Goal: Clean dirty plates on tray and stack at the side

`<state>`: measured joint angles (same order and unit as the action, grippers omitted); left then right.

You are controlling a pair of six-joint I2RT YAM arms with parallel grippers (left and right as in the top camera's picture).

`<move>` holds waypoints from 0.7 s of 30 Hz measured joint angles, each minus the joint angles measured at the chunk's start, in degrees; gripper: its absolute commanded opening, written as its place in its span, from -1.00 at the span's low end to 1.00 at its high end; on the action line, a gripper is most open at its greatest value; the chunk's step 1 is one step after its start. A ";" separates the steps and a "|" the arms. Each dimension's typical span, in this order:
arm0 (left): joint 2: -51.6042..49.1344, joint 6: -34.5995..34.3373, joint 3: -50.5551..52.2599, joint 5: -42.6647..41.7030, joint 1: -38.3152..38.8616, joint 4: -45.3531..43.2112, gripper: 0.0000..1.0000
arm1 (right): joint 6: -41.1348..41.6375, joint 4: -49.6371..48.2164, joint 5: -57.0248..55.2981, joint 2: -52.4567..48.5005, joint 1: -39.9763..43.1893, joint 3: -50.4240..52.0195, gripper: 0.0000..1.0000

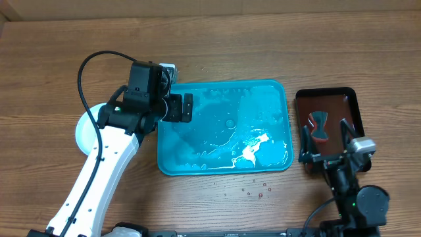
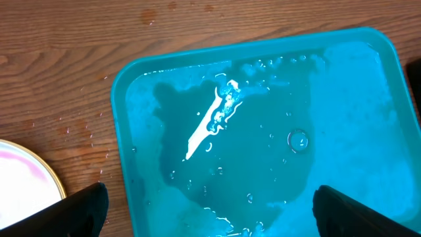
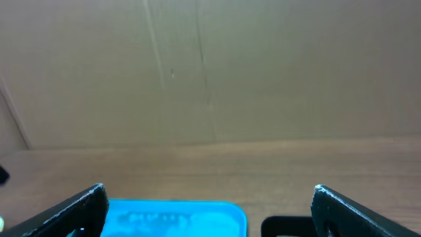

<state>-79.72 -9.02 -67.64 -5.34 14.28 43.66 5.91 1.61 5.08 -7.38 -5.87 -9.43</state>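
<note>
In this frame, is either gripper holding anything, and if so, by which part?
Nothing is held. The left gripper is open above the wet tray, and the right gripper is open with only air between its fingers.

The left arm (image 1: 99, 178) rises from the near edge by the left corner, its white link slanting toward the tabletop's middle, black wrist (image 1: 141, 89) bent over. The left gripper (image 1: 179, 108) points down at the table, fingers (image 2: 85, 207) spread wide with nothing between them. The right arm (image 1: 358, 197) sits low by the near right corner. The right gripper (image 1: 323, 126) is level and aims at the far edge, its fingers (image 3: 79, 210) also wide apart and empty
</note>
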 measured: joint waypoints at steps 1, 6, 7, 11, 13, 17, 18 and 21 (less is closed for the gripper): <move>0.00 0.00 0.00 0.00 0.00 -0.02 0.99 | 0.04 -0.09 0.00 1.27 -0.17 1.51 1.00; 0.00 0.00 0.00 0.00 0.00 0.00 1.00 | 0.00 -0.48 0.02 6.10 -0.17 6.32 1.00; 0.00 0.00 0.00 0.00 0.00 0.00 1.00 | 0.02 -0.46 0.00 6.43 -0.20 6.84 1.00; 0.00 0.00 0.00 0.00 0.00 0.02 1.00 | 0.04 2.58 0.07 6.62 -0.24 8.17 1.00; 0.00 0.00 0.00 0.00 0.00 0.00 0.99 | 0.07 3.37 0.02 6.58 -0.55 8.37 1.00; 0.00 0.00 0.00 0.00 0.00 0.00 0.99 | 0.07 3.13 0.09 6.60 -1.36 8.37 1.00; 0.00 0.00 0.00 0.00 0.00 0.00 0.99 | 0.02 3.10 0.07 6.60 -1.36 8.37 1.00; 0.00 0.00 0.00 0.00 0.00 0.00 1.00 | 0.07 3.13 0.09 6.60 -1.36 8.37 1.00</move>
<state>-79.72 -9.02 -67.64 -5.34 14.28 43.66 5.98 4.73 5.17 -0.78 -7.22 -1.06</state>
